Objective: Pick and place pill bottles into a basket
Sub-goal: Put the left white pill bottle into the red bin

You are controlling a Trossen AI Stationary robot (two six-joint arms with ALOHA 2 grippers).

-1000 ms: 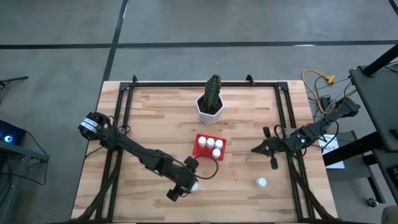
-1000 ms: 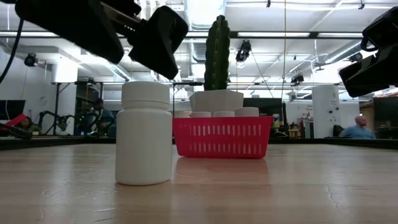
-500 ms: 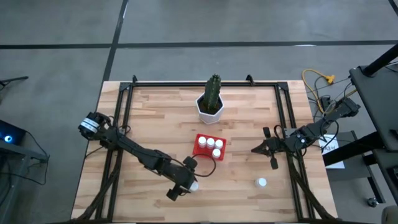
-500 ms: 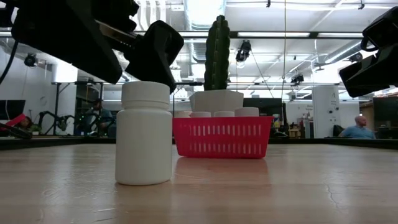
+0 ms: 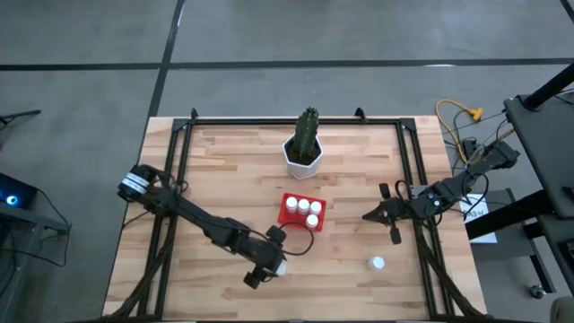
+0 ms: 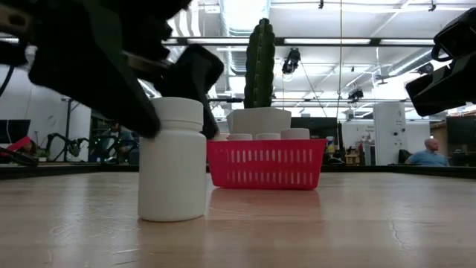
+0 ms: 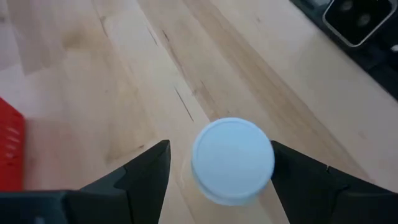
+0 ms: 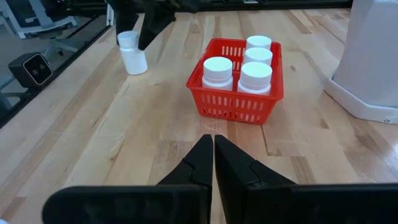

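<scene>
A white pill bottle [image 5: 281,266] stands upright on the table near its front edge; it also shows in the low view [image 6: 172,160]. My left gripper [image 7: 221,165] is open and points down over it, one finger on each side of the white cap [image 7: 233,160]. I cannot tell whether a finger touches the cap. The red basket [image 5: 289,215] stands mid-table with several white bottles upright in it [image 8: 217,68]. Another bottle [image 5: 378,264] stands at the front right. My right gripper [image 8: 213,140] is shut and empty, right of the basket.
A white pot with a green cactus [image 5: 303,152] stands behind the basket. Black frame rails [image 5: 170,179] run along the table's left, right and far sides. Bare wood lies between the basket and the front edge.
My left gripper has gone down toward the standing bottle, and its fingers now stand level with the cap on either side. The bottle has stayed in place.
</scene>
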